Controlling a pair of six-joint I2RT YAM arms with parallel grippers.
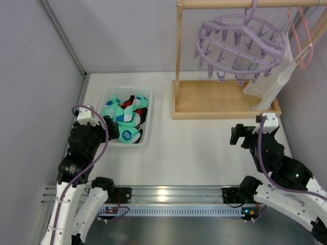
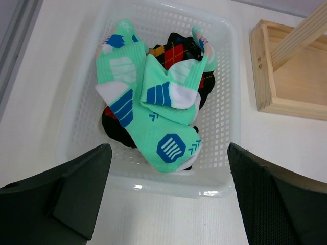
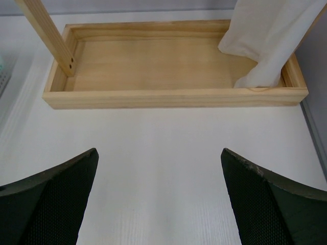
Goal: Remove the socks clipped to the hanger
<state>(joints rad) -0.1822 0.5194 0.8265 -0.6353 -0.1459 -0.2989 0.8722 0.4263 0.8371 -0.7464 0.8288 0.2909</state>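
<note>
The lavender ring hanger (image 1: 240,43) hangs from the wooden rail at the top right, its clip pegs bare. The socks (image 1: 125,115) lie piled in a white mesh basket (image 1: 104,97) on the left; in the left wrist view teal socks (image 2: 153,127) lie over black and argyle ones. My left gripper (image 1: 113,128) is open and empty just in front of the basket's near rim (image 2: 168,186). My right gripper (image 1: 238,135) is open and empty over bare table in front of the wooden base tray (image 3: 173,97).
A wooden rack frame (image 1: 179,51) stands on its base tray (image 1: 225,113). A white cloth (image 1: 273,81) and a pink wire hanger (image 1: 302,35) hang at the far right. Grey walls close in on the left and right.
</note>
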